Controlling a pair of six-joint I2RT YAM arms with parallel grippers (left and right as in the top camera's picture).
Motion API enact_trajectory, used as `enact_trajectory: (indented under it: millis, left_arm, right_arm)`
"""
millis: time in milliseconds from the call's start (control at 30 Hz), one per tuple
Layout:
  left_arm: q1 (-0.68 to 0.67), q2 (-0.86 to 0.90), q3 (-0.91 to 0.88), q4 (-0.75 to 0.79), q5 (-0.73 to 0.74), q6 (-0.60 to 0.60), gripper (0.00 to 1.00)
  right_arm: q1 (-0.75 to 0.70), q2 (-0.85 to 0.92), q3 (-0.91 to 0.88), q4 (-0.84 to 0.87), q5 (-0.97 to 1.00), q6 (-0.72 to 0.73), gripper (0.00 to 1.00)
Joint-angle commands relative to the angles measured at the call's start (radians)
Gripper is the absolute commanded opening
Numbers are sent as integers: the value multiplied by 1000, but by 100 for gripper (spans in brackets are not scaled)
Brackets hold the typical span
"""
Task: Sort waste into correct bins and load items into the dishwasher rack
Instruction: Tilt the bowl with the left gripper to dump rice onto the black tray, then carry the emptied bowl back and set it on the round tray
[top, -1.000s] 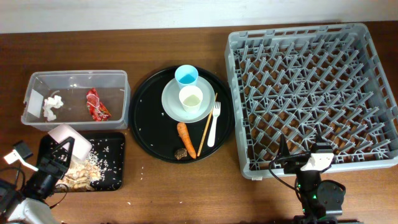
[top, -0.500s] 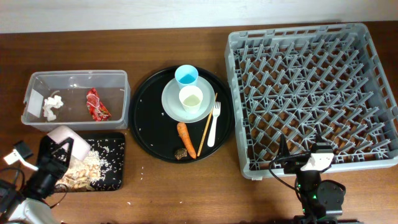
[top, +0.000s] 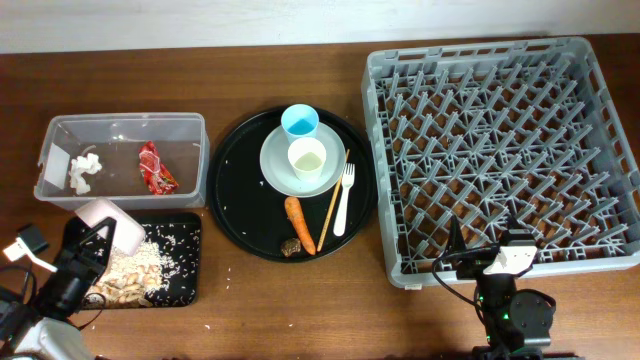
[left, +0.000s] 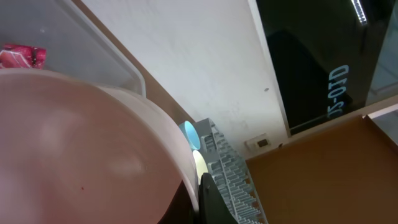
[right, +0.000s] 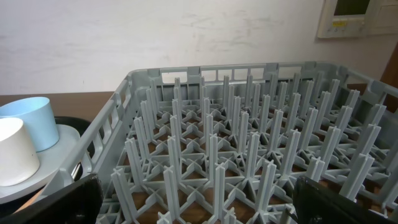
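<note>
From overhead, my left claw (top: 92, 248) is sitting at 8 o'clock, pinching the rim of the white-pink bowl (top: 108, 222) and holding it tilted over the shallow black tray (top: 185, 225), where rice scraps (top: 150, 262) are lying. The clear tub (top: 120, 128) at 9 o'clock is holding the red wrapper (top: 155, 168) and the white tissue (top: 83, 170). In the middle of the worktop (top: 250, 300), the round black tray (top: 228, 185) is carrying the grey plate (top: 275, 165) with the blue cup (top: 300, 122) and cream cup (top: 307, 158) on it. Beside the plate are lying the carrot (top: 299, 223), brown lump (top: 291, 246), chopstick (top: 332, 210) and fork (top: 345, 195). The dishwasher rack (top: 500, 140) is filling the 3 o'clock side. My right claw (top: 487, 255) is waiting at its 6 o'clock edge.

Through my left wrist camera, the bowl (left: 74, 143) is filling the view from 7 o'clock, with one finger (left: 210, 199) against its rim. The tub (left: 118, 62) and wrapper (left: 22, 55) are showing behind it.

Through my right wrist camera, my claw (right: 196, 196) is spread wide and holding nothing. It is facing the rack (right: 249, 162), with both cups (right: 31, 121) at 9 o'clock.
</note>
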Motion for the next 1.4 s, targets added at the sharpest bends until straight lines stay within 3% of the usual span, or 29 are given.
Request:
enact_trajectory:
  millis: [0, 133, 167, 267, 367, 500, 600, 667, 800, 1233, 1300, 1367]
  left_arm:
    - [-5, 7, -10, 0, -58, 19, 0]
    - [-48, -34, 41, 1, -165, -120, 0]
    - [-108, -102, 92, 1, -278, -207, 0]
    - [-402, -255, 200, -12, -568, -312, 0]
    - [-724, -287, 243, -43, -843, -321, 0]
    - [-1145, -230, 247, -47, -1271, -296, 0]
    - [-1428, -79, 247, -47, -1607, -271, 0]
    - [-1509, 57, 247, -27, -1648, -269, 0]
    - [-1530, 202, 247, -9, -1648, -249, 0]
    - [-1530, 316, 246, -31, -1674, -249, 1]
    - [-1530, 316, 246, -27, -1674, -249, 13]
    - [-1530, 316, 246, -37, -1674, -249, 18]
  right_arm:
    - [-7, -7, -6, -4, 8, -7, 99]
    - [-7, -7, -6, -4, 8, -7, 99]
    - [-7, -7, -6, -4, 8, -7, 99]
    - [-7, -7, -6, -4, 8, -7, 99]
    - [-7, -7, -6, -4, 8, -7, 99]
    - [-7, -7, -6, -4, 8, -7, 99]
    - [-7, -7, -6, -4, 8, -7, 99]
    - [-7, -7, -6, -4, 8, -7, 99]
    - [-7, -7, -6, -4, 8, -7, 98]
    - [-7, -7, -6, -4, 8, -7, 99]
    - [-7, -7, -6, -4, 8, -7, 99]
    - [-7, -7, -6, -4, 8, -7, 99]
